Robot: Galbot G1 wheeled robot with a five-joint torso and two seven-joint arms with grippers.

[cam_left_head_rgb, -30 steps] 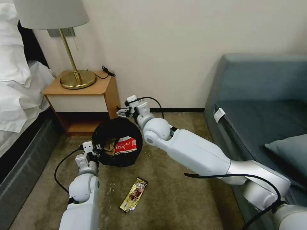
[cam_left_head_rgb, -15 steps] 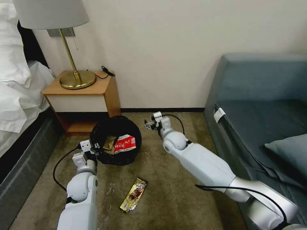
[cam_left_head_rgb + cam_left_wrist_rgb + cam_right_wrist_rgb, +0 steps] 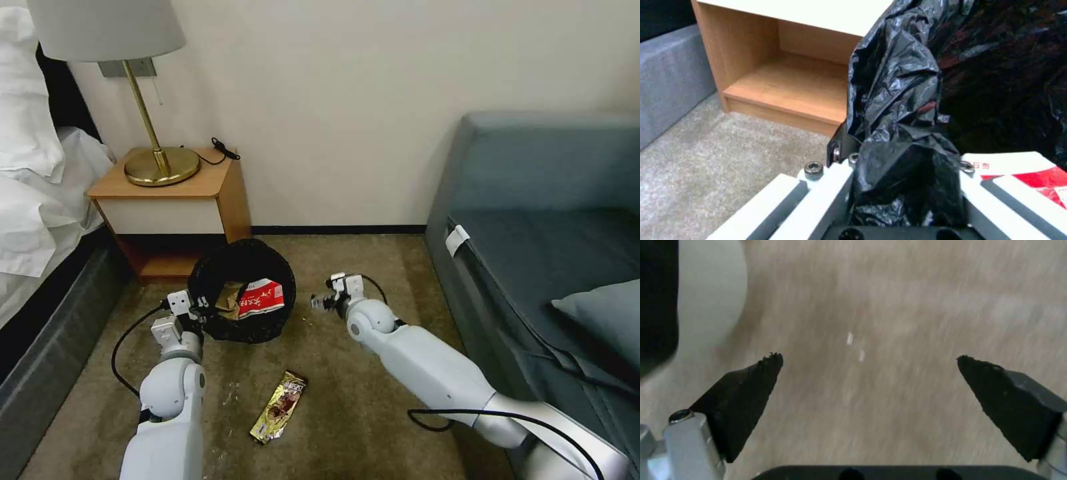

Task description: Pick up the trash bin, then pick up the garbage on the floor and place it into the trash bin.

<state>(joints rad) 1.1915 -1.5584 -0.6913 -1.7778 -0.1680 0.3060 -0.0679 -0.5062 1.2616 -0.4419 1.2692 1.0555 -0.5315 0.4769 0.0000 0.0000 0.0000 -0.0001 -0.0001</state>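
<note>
Head view: left gripper [image 3: 202, 311] clamped on the trash bin [image 3: 241, 291] rim; right gripper [image 3: 320, 301] empty, fingers spread wide, low over the carpet [image 3: 373, 413] just right of the bin.
Left wrist view has the black liner [image 3: 902, 110] pinched between the fingers. Bin is tilted, mouth toward the robot, in front of the nightstand [image 3: 175, 203]. Inside: red-and-white packet [image 3: 261, 299], print too small to read, and a tan wad [image 3: 228, 298]. Gold-brown wrapper [image 3: 279, 406] lies on the carpet near the robot, well short of the bin; lettering illegible. Judged well along: bin held, wrapper left to collect. No bottle seen.
</note>
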